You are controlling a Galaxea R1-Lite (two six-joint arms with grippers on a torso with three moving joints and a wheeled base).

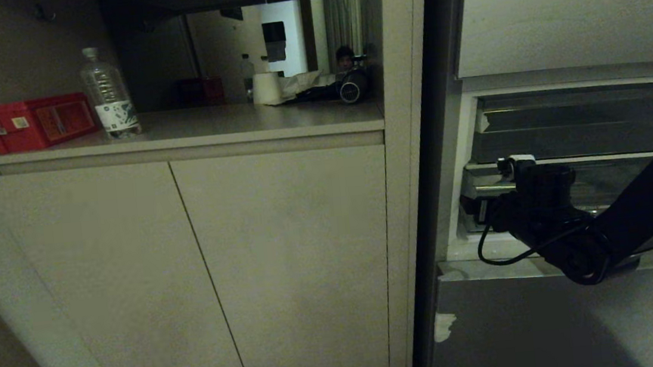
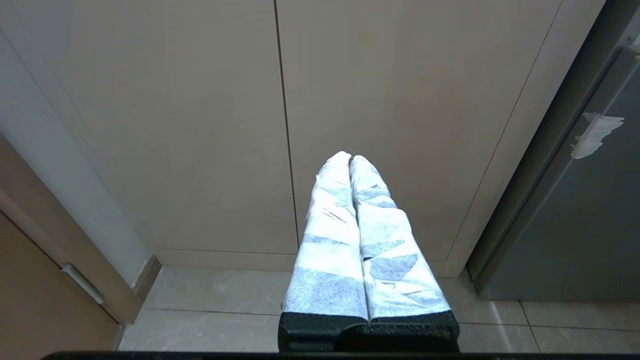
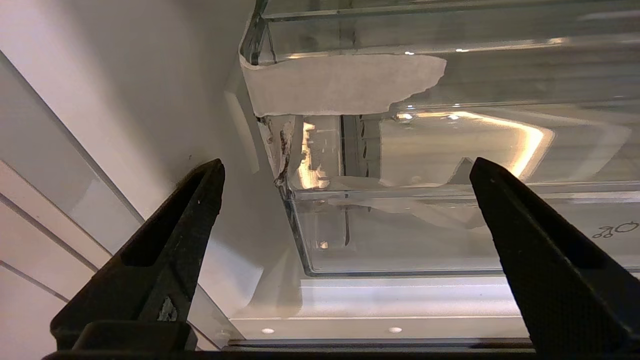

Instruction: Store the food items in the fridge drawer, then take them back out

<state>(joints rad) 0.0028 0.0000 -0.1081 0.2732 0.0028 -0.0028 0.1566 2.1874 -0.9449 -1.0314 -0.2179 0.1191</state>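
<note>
The fridge drawer is a clear plastic bin with torn white tape at its front corner, seen closed in the open fridge. In the head view it sits low in the fridge, behind my right arm. My right gripper hangs just in front of the drawer's left front corner, open, with nothing between its black fingers. In the head view the same gripper is at the fridge's left inner wall. The food items are out of view. My left gripper is parked low and shut, with tape-wrapped fingers pointing at the cabinet doors.
A darker tray with a wide strip of white tape sits above the drawer. Left of the fridge stands a beige cabinet. Its shelf holds a red box, a water bottle and a paper roll.
</note>
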